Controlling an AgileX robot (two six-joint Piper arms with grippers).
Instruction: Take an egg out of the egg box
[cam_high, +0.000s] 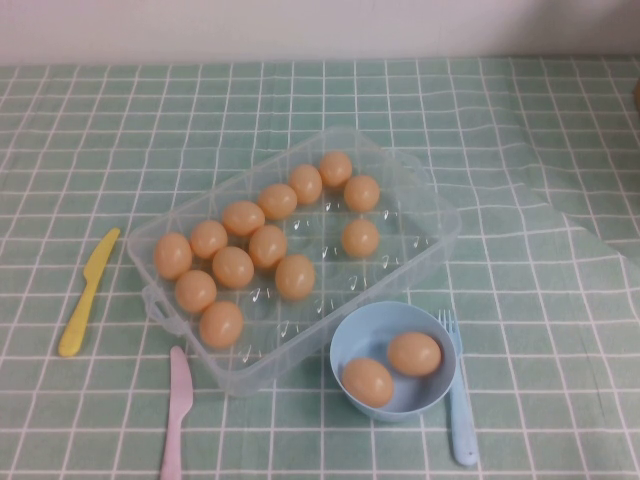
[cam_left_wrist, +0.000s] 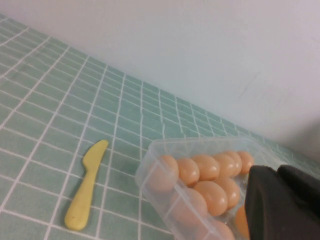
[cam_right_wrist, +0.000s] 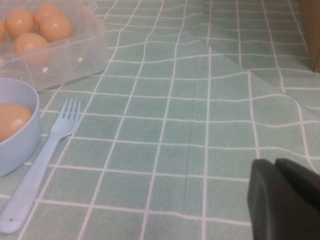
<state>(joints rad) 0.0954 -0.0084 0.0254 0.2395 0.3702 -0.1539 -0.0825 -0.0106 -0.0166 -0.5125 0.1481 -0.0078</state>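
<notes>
Neither arm showed from above. Only a dark bit of each claw appeared in its own wrist camera, but both were shut, with nothing in them.

The right claw (cam_right_wrist: 285, 200) hung over bare checked tablecloth (cam_right_wrist: 200, 100). Nearest to it lay the light-blue fork (cam_right_wrist: 42, 165), and just beyond the fork sat the round blue bowl (cam_right_wrist: 15, 135), touching it or nearly so, with two eggs inside. Farther off from that claw stood one end of the egg box (cam_right_wrist: 65, 55).

The left claw (cam_left_wrist: 282, 202) hung high up, well away from the other end of the clear egg box (cam_high: 420, 250). The box held thirteen tan eggs, and the egg (cam_high: 221, 324) nearest the front corner sat in its own cup, untouched. Off to the left of that claw lay the yellow knife (cam_left_wrist: 85, 187), flat on the cloth and apart from the box. A pink knife (cam_high: 177, 410) lay near the box's front corner, just beside it.
</notes>
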